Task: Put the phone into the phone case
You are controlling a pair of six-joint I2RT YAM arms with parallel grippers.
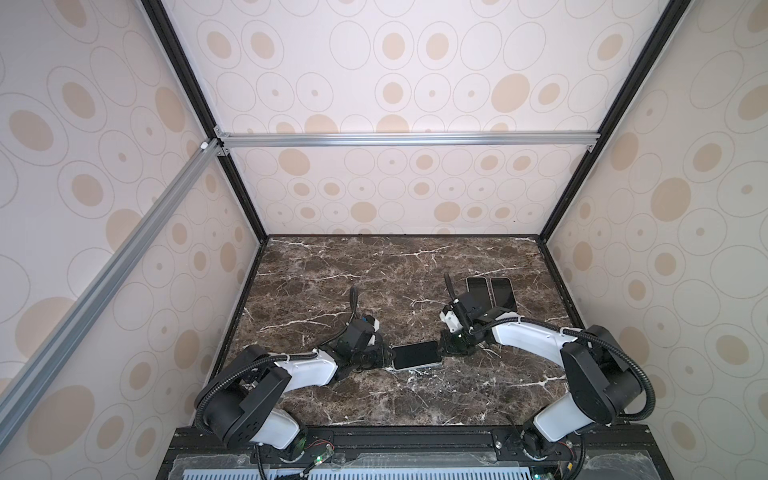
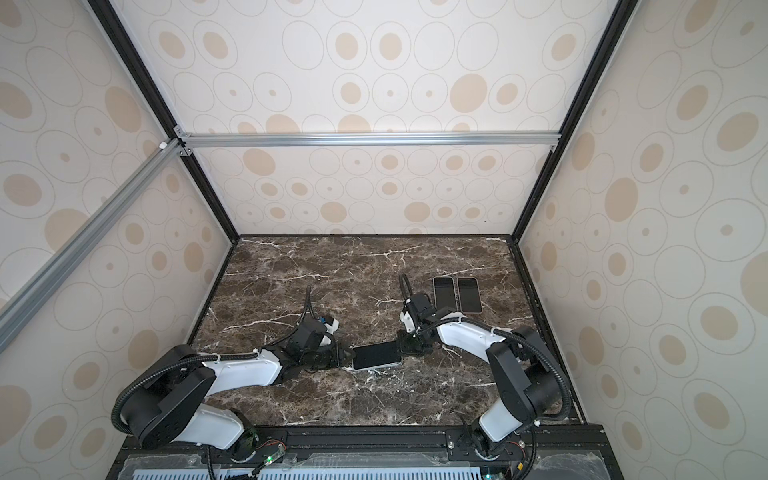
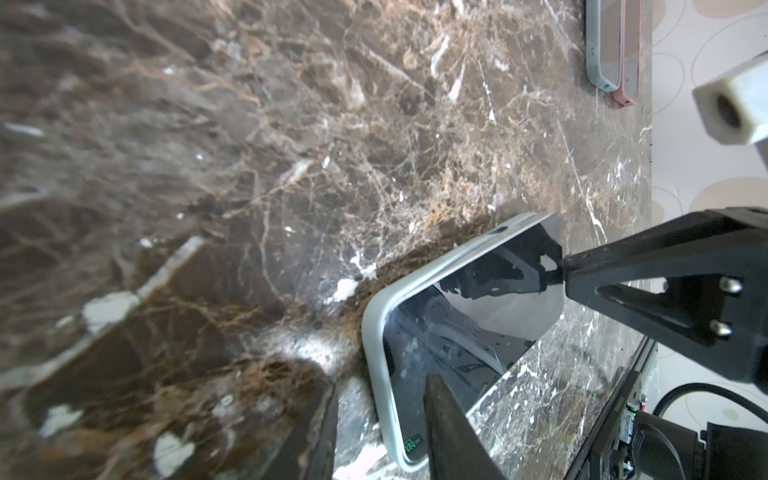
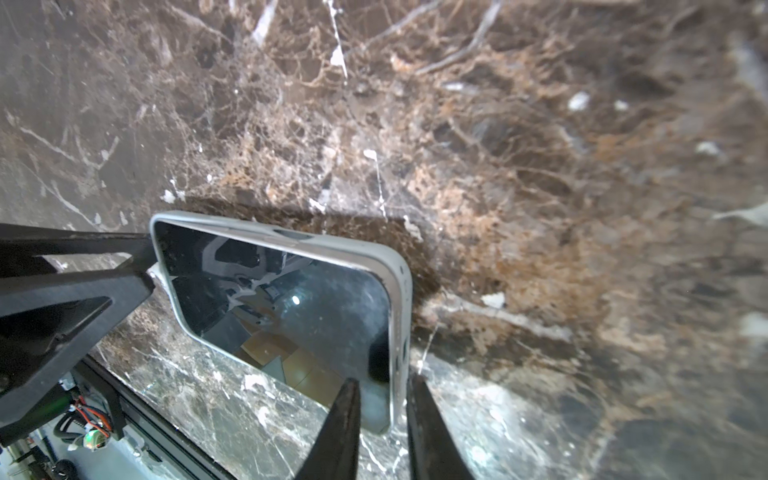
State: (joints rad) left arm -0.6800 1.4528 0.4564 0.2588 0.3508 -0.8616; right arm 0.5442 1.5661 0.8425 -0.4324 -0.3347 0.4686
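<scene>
The phone (image 1: 417, 354) sits in its phone case (image 4: 401, 299) on the table (image 1: 332, 270), near centre, between the left gripper (image 1: 390, 356) and right gripper (image 1: 443, 351). A second phone (image 1: 478, 291) and a third phone (image 1: 503, 294) lie side by side at far right.

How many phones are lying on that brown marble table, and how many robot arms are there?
Flat dark-screened phones: 3 (one in the middle, two side by side at the far right)
White-and-black robot arms: 2
Total: 5

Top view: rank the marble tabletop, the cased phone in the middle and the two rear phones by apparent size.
1. marble tabletop
2. cased phone, nearer the camera
3. left rear phone, right rear phone: alike, unranked
</scene>
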